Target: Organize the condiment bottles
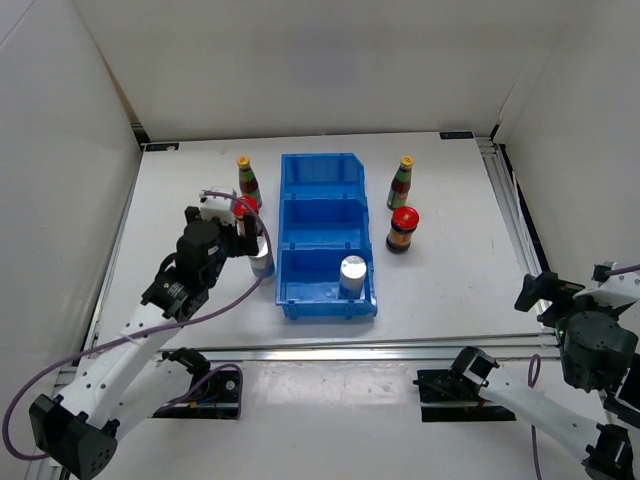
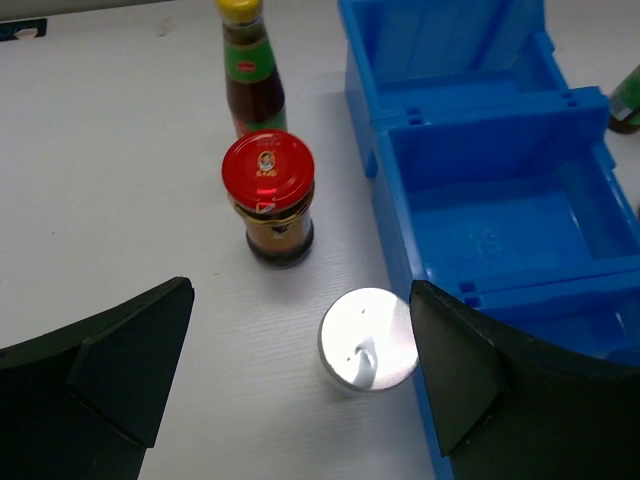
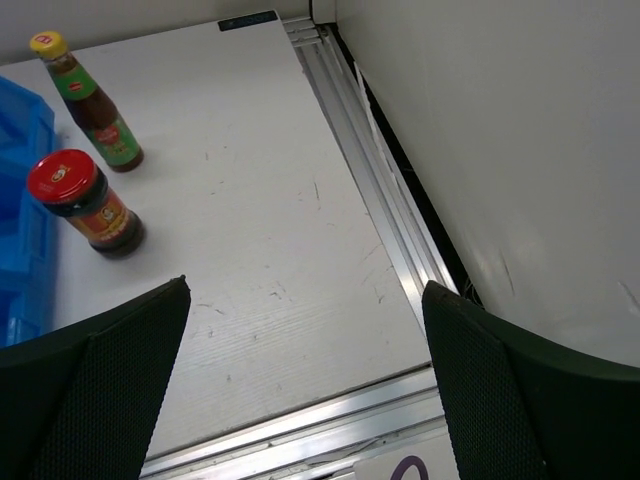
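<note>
My left gripper (image 1: 247, 236) is open, just left of the blue bin (image 1: 300, 190). In the left wrist view a silver-topped shaker (image 2: 368, 338) stands on the table between its open fingers (image 2: 300, 375), close to the right finger. Beyond it are a red-lidded jar (image 2: 270, 195) and a yellow-capped sauce bottle (image 2: 252, 70). A second shaker (image 1: 352, 272) stands in the bin's near compartment. Right of the bin stand another sauce bottle (image 1: 402, 182) and red-lidded jar (image 1: 403, 230), also seen in the right wrist view as bottle (image 3: 90, 105) and jar (image 3: 85, 200). My right gripper (image 1: 538, 292) is open and empty (image 3: 305, 380) near the table's right front corner.
The bin's middle and far compartments (image 2: 490, 215) hold nothing. Aluminium rails (image 3: 380, 200) run along the table's right and near edges. White walls close in the back and both sides.
</note>
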`<action>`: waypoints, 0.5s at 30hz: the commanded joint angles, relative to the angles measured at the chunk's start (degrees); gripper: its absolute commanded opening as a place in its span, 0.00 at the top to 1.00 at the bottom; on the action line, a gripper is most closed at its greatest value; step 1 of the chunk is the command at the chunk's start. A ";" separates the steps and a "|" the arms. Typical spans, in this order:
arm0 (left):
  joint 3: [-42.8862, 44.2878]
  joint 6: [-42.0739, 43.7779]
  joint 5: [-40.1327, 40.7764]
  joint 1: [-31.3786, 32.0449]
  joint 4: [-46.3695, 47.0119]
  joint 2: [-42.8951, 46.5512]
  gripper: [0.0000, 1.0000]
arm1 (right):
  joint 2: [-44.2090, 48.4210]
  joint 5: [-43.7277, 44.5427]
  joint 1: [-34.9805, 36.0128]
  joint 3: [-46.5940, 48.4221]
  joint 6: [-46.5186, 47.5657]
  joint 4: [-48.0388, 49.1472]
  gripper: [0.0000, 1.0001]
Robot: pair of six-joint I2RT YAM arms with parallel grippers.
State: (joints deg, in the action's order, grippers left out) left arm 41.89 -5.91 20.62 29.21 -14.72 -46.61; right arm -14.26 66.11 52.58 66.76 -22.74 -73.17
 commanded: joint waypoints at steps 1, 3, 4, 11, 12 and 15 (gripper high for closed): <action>4.34 -1.11 -5.15 0.23 -0.04 -1.29 0.00 | -1.63 3.50 0.07 0.47 0.77 2.06 0.00; 4.86 -1.12 -5.94 0.23 -0.04 -1.99 0.00 | -6.62 2.89 0.07 0.47 0.77 2.06 0.00; 4.87 -1.64 -6.64 0.23 -0.04 -2.52 0.00 | -8.57 2.89 0.07 0.47 0.77 2.06 0.00; 4.87 -3.40 -10.87 0.23 -1.71 -3.58 0.00 | -25.72 4.37 0.07 1.88 -7.48 0.04 0.00; 4.09 -4.10 -11.48 0.23 -1.71 -3.58 0.00 | -26.25 4.90 0.07 1.88 -8.88 -0.65 0.00; 3.46 -4.72 -13.50 0.23 -1.71 -4.27 0.00 | -26.26 5.52 0.07 1.88 -12.58 -0.66 0.00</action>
State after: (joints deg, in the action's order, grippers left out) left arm 44.97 -9.08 10.81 29.21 -16.10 -50.59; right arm -42.65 67.81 52.58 67.55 -29.28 -73.12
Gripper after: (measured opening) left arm 1.000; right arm 0.998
